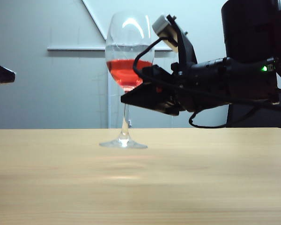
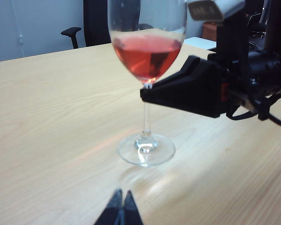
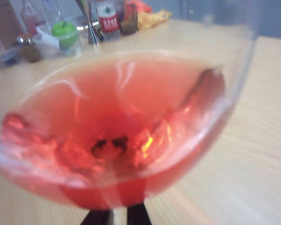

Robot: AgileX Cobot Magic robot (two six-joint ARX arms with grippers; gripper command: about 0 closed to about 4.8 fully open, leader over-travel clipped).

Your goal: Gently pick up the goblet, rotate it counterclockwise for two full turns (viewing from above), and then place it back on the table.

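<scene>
Fingers, right: the right gripper (image 1: 131, 97) was closed on the stem of the goblet (image 1: 127, 75), just under the bowl; its fingertips (image 3: 139, 214) showed dark beneath the red bowl in the right wrist view.
Fingers, left: the left gripper (image 2: 120, 210) had its two tips pressed together, holding nothing, well above the table (image 1: 215, 187) and well away from the goblet.
Goblet's place: it stood upright, its foot seemingly resting on the table or barely off it; I could not tell which.
Handling: thin glass, likely fragile and slippery; the liquid would make it top-heavy and prone to slosh, so slow turning seemed wise.
Where to hold: high on the stem, close under the bowl, with light pressure only.
Look: tall clear tulip bowl, roughly a third full of red liquid, long thin stem, round flat foot.
</scene>
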